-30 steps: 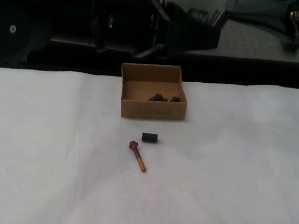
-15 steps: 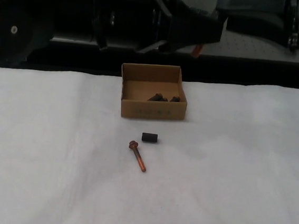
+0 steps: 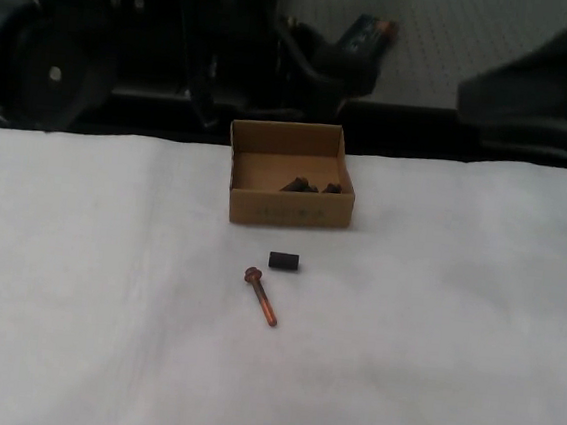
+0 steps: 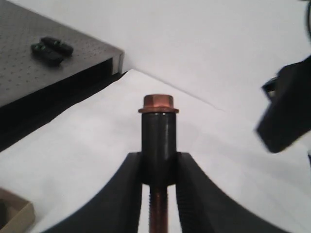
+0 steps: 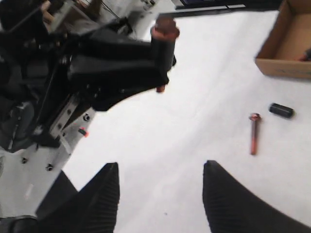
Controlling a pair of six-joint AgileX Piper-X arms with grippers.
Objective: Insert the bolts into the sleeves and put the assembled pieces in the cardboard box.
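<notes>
White cloth [image 3: 429, 367] covers your bench. Your left gripper [image 4: 158, 170] is closed on a sleeve [image 4: 158, 143] that has a bolt [image 4: 158, 102] through it. The fingers [image 4: 127, 194] pinch the near end of the sleeve, the bolt head sits against the far end, and the shank comes out between the fingers. I think you grip the sleeve and not the bolt so that the bolt rests on its head and cannot slip out during the carry. This piece is high above the cloth and the box [image 5: 286, 43] is well apart from it, so the drop into the box is not yet done.

Your right gripper [image 5: 160, 194] is wide open and holds nothing. Ahead of it and lower, a second bolt [image 5: 253, 133] and a second sleeve [image 5: 281, 110] lie on the cloth, near each other but not touching, just in front of the box. Probably they wait there for the next assembly. Some dark pieces [image 3: 306, 186] lie inside the box.
</notes>
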